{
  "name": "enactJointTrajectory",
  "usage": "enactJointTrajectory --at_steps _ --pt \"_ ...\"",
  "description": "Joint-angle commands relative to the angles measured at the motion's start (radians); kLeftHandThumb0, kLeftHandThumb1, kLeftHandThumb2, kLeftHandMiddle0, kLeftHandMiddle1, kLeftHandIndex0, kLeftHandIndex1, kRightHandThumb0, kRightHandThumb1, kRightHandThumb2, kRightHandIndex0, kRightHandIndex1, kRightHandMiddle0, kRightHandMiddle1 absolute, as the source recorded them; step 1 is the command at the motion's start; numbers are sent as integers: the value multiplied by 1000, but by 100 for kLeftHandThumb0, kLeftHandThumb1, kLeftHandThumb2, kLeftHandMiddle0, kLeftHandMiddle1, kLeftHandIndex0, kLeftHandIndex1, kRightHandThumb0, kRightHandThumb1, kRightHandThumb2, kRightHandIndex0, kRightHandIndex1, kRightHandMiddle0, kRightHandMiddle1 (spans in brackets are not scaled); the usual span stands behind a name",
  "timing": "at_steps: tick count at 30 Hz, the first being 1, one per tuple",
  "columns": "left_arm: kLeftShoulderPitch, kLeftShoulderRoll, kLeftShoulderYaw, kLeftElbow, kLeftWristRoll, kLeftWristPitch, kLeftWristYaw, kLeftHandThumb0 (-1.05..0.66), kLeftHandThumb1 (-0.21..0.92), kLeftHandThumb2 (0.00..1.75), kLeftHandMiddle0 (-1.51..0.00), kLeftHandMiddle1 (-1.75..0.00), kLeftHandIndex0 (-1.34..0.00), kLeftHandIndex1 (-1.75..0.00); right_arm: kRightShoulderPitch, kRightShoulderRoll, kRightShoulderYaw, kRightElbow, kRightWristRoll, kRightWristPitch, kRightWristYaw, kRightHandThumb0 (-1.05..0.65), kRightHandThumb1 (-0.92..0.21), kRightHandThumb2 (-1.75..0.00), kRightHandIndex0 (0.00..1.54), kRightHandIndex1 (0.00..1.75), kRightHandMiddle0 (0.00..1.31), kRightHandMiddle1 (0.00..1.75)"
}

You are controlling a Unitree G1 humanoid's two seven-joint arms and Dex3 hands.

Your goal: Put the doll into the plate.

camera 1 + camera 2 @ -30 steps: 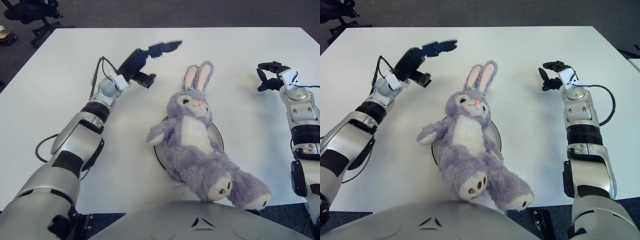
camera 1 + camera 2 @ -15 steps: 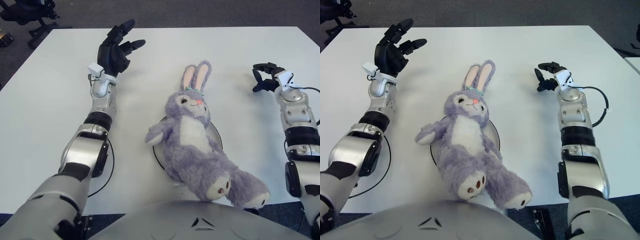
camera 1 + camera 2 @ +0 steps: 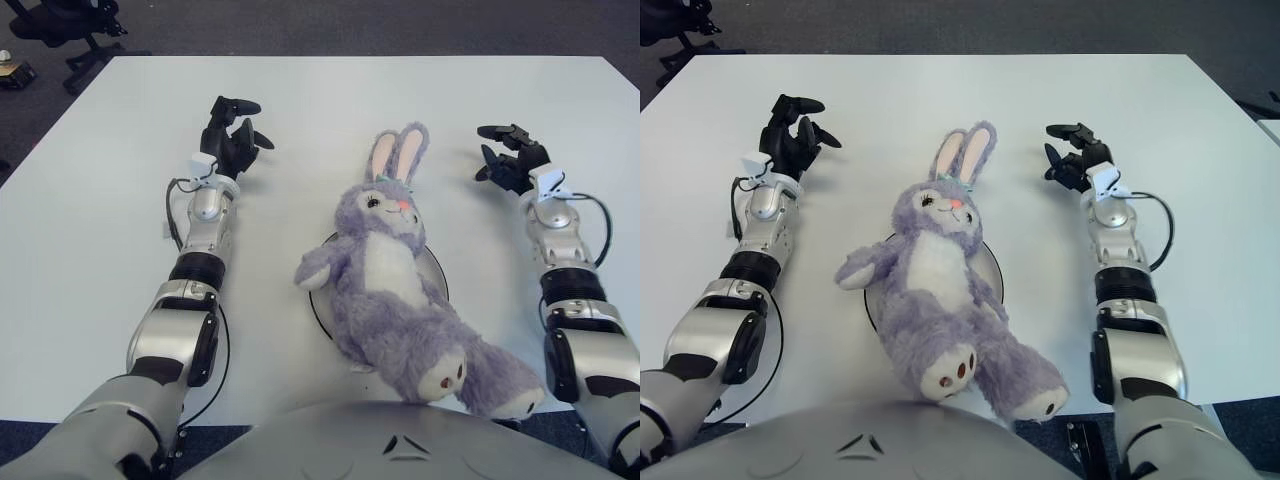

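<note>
A purple plush rabbit doll [image 3: 392,280] with pink-lined ears lies on its back across a small round plate [image 3: 434,270] at the table's near middle; its legs hang past the plate toward the front edge. My left hand [image 3: 231,131] is off to the doll's left, fingers loosely curled around nothing. On the other side, level with the ears, my right hand [image 3: 507,160] is also empty, its fingers relaxed. Neither hand touches the doll.
The white table [image 3: 330,100] stretches back behind the doll. A black cable loops beside my left forearm [image 3: 200,250] near the front left. An office chair [image 3: 60,25] stands on the dark floor at the far left.
My left hand has dropped from raised and spread to a lower, looser pose nearer the table. The right hand has shifted left toward the doll. The doll has not moved.
</note>
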Motion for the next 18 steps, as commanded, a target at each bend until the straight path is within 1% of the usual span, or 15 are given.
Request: enactJointTrajectory --at_steps 1,2,3,5,6,7,10,14,15,17,18 --pt "12 -17 51 51 -18 35 0 -34 92 51 -77 -175 -21 -175 25 93 -44 -28 105 72 13 -35 -92 -39 103 18 34 159" --pt "13 -23 69 78 -36 50 -7 -34 92 51 -78 -175 -21 -175 39 125 -57 -58 141 104 17 -35 -92 -38 99 36 34 159" --pt "13 -27 83 95 -46 58 -13 -34 92 51 -79 -175 -21 -175 48 142 -64 -80 162 125 20 -35 -92 -38 96 51 34 159" --pt "9 -31 102 110 -53 67 -21 -34 92 51 -80 -175 -21 -175 60 149 -64 -106 171 149 23 -35 -92 -38 92 67 34 159" --pt "7 -34 112 116 -55 72 -23 -34 92 51 -80 -175 -21 -175 67 152 -64 -117 172 159 21 -35 -92 -38 91 70 34 159" --pt "5 -37 121 120 -56 75 -25 -34 92 51 -80 -175 -21 -175 73 155 -63 -128 173 168 20 -35 -92 -38 90 76 34 159" --pt "1 -41 137 127 -52 78 -31 -34 92 51 -81 -175 -21 -175 84 159 -65 -152 172 187 19 -35 -92 -38 87 85 34 160" --pt "-2 -45 150 131 -44 78 -38 -34 92 51 -81 -175 -21 -175 89 161 -67 -169 170 202 19 -35 -92 -38 86 88 34 160" --pt "10 -56 155 112 -51 81 -36 -34 92 51 -81 -175 -21 -175 101 172 -68 -162 172 191 17 -35 -92 -38 86 89 34 160" --pt "34 -77 164 79 -62 88 -36 -35 92 51 -81 -175 -22 -175 119 190 -73 -154 177 176 15 -35 -92 -40 78 123 32 163" --pt "43 -84 167 66 -66 93 -38 -35 92 51 -81 -175 -22 -175 123 195 -76 -154 179 172 14 -35 -92 -41 76 128 32 163"
